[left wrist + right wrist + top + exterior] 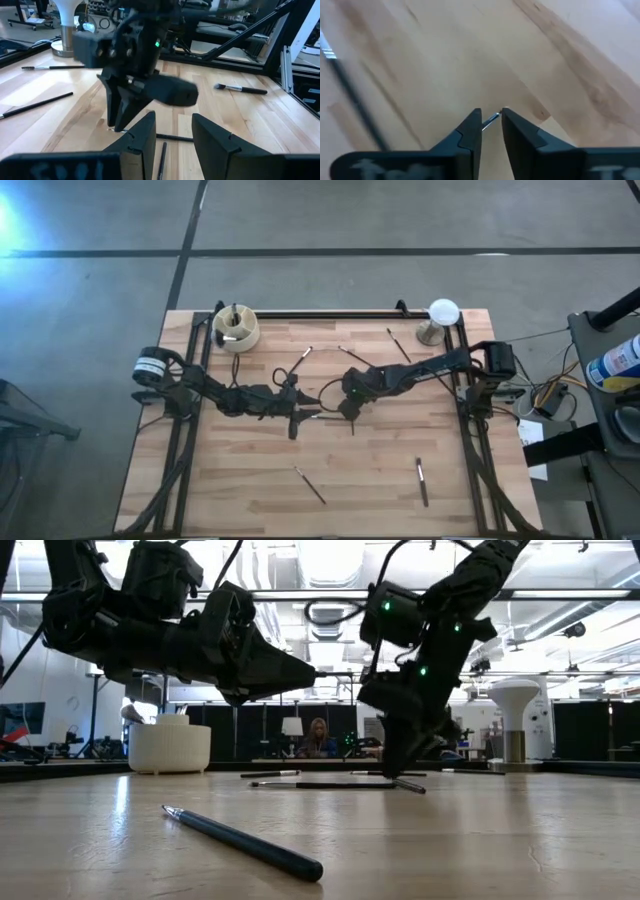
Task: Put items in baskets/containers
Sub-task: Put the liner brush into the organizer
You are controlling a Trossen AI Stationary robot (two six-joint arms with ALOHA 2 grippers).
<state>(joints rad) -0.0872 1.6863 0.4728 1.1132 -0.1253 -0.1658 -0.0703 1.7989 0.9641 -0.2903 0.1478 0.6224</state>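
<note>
Thin makeup brushes lie scattered on the wooden table: three toward the far side (305, 358) (350, 358) (398, 345) and two near the front (310, 485) (422, 480). The cream cup (236, 330) stands at the far left corner with a brush upright in it. My right gripper (491, 116) points down at mid-table (345, 412), its fingers a narrow gap apart around the pale tip of a brush (492, 119) lying on the wood. My left gripper (173, 132) hovers open just to its left (300, 408), above a dark brush (175, 137). My right gripper comes from above, pointing down, with the brush's pale tip (492, 119) in the narrow gap between its fingers. I cannot tell whether the fingers touch it. The brush lies flat on the table (330, 784).
A white dome on a metal stand (443, 311) sits at the far right corner. Black frame rails run along the table's left, right and far edges. One brush (245, 840) lies close to the near edge. Bare wood spans the near middle of the table (360, 500).
</note>
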